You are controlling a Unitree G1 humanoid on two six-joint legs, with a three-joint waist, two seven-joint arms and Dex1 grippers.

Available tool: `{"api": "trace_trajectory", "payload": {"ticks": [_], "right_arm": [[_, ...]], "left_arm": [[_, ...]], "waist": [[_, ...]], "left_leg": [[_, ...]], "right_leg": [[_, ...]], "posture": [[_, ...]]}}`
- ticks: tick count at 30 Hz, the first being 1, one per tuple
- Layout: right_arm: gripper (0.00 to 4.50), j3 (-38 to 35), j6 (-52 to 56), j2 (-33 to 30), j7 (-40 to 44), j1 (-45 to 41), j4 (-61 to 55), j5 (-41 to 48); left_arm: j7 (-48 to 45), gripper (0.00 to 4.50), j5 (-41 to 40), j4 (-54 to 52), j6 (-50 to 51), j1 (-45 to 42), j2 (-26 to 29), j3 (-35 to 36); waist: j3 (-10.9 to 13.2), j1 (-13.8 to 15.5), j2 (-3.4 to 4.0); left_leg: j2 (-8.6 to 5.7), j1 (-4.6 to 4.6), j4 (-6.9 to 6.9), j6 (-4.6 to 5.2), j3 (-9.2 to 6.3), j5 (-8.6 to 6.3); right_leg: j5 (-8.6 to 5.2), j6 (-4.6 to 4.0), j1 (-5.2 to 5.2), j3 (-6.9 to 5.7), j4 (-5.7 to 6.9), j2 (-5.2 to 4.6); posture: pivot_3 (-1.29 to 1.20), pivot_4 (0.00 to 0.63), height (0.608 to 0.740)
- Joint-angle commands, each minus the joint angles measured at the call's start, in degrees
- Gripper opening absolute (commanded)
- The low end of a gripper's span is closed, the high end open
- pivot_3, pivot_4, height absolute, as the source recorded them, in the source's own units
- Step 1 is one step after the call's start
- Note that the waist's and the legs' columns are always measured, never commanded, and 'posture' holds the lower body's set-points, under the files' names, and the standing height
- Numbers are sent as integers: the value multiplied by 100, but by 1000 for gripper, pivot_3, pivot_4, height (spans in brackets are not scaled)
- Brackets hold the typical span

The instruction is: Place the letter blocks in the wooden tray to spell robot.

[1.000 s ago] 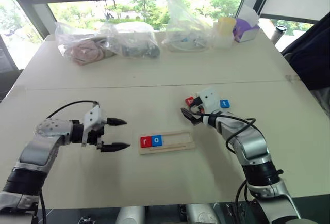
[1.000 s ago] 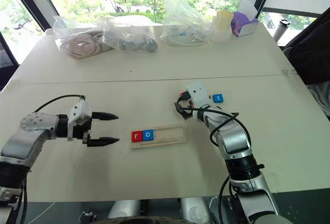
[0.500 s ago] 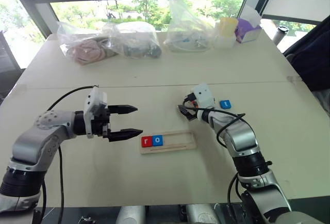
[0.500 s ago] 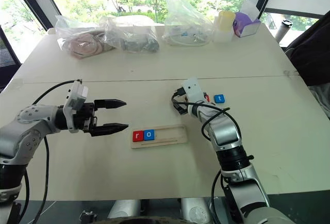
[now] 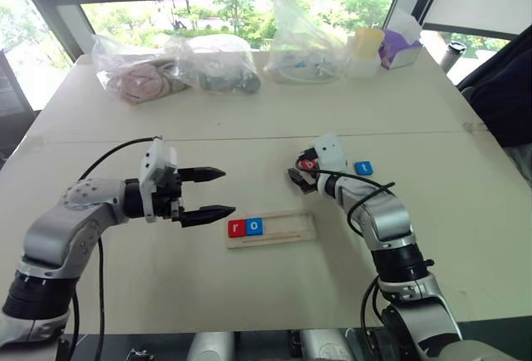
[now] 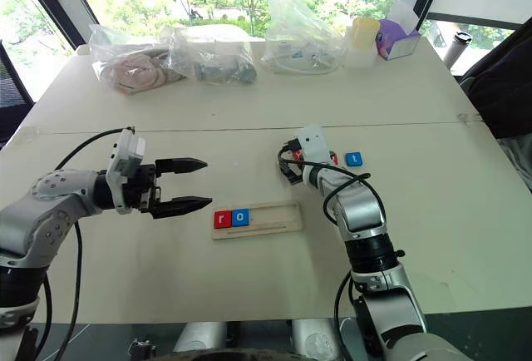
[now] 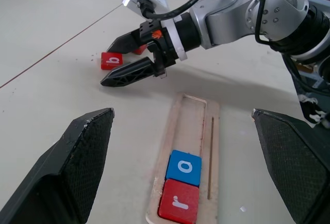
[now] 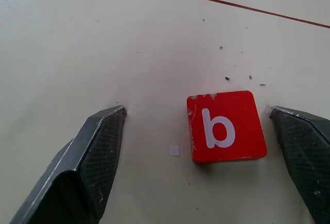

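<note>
A long, narrow pale-wood tray [image 5: 271, 229] with rounded ends lies on a cream tabletop [image 5: 249, 286], holding two flat square tiles at its left end: a red tile with a white "r" [image 5: 235, 228] and, touching it, a blue tile with a white "o" [image 5: 253, 226]. The rest of the tray is bare. A red tile with a white "b" [image 8: 226, 126] lies flat on the table between the spread black fingers of the right gripper [image 8: 206, 146], nearer one finger, touching neither. A blue tile with a white "t" [image 5: 363, 168] sits just beside that gripper's wrist. The left gripper [image 5: 214, 192] hovers left of the tray, fingers apart and empty. Along the table's far edge sit clear plastic bags [image 5: 174, 66], a yellow cup [image 5: 366, 45] and a purple box [image 5: 399, 47], before windows showing green trees [image 5: 233, 13].
</note>
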Motion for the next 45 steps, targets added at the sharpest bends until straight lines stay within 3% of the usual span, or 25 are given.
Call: {"api": "trace_trajectory", "payload": {"ticks": [1,5,11,17,28,32,34,35,39,40,45], "right_arm": [[3194,-54,82,55,11,-35,-111,59],[1177,-81,216,58,-9,-39,-315,54],[1168,-238,1107,-223,-134,334,-1823,53],[1168,-1089,3258,-515,2,1680,-4566,401],[1168,-1738,3977,168,-196,2411,-4768,393],[3080,-1676,3927,127,-139,2435,-4806,471],[4218,-1607,3729,-333,161,2405,-4797,636],[4473,-1549,3422,-823,489,2367,-4725,748],[4473,-1476,1699,-2509,2024,2287,-4192,1125],[4473,-1455,799,-2921,2608,2338,-3911,1107],[4473,-1177,-1939,-3932,4449,2516,-2328,1004]], "left_arm": [[46,4500,13,-136,-76,-57,-24,56],[8,4500,19,-131,-71,-59,-33,27],[-62,4500,58,-41,-106,-124,-81,-67],[-178,4500,129,67,-194,-142,-170,-159],[-300,4500,262,266,-260,-368,-238,-263],[-281,4500,298,280,-275,-384,-239,-265],[-269,4500,305,296,-273,-398,-248,-259],[-269,4500,315,315,-272,-415,-253,-260],[-284,4500,377,377,-298,-468,-277,-286],[-288,4500,396,393,-316,-485,-286,-295],[-269,4500,433,416,-366,-525,-344,-302]], "waist": [[0,-2,0],[0,-7,0],[1,18,2],[0,104,2],[-3,137,-1],[-3,133,-2],[-3,136,0],[-1,145,1],[5,151,3],[5,150,-1],[9,150,-11]], "left_leg": [[0,0,0,0,0,0],[0,1,-1,0,2,0],[0,-11,-2,0,-1,0],[-7,-57,5,-1,-19,0],[-3,-61,21,-6,3,4],[-3,-61,20,-6,6,4],[-5,-61,21,-6,6,4],[-5,-62,23,-6,6,4],[-13,-67,33,-6,24,4],[-13,-66,35,-6,25,4],[-11,-62,25,-4,23,3]], "right_leg": [[0,0,0,0,0,0],[0,0,0,0,0,0],[-1,0,-7,-2,0,0],[-8,13,-33,-9,-9,-6],[-5,-20,-48,-7,-4,4],[5,-11,-46,-7,-7,3],[5,-10,-46,-6,-8,0],[5,-8,-45,-5,-9,-2],[1,-5,-39,-1,-23,-10],[-8,13,-35,-2,-28,-8],[1,37,-32,-6,-28,7]], "posture": [[0,150,740],[0,150,740],[0,150,740],[0,150,740],[0,150,740],[0,150,740],[0,150,740],[0,150,740],[0,150,740],[0,150,740],[0,150,740]]}}
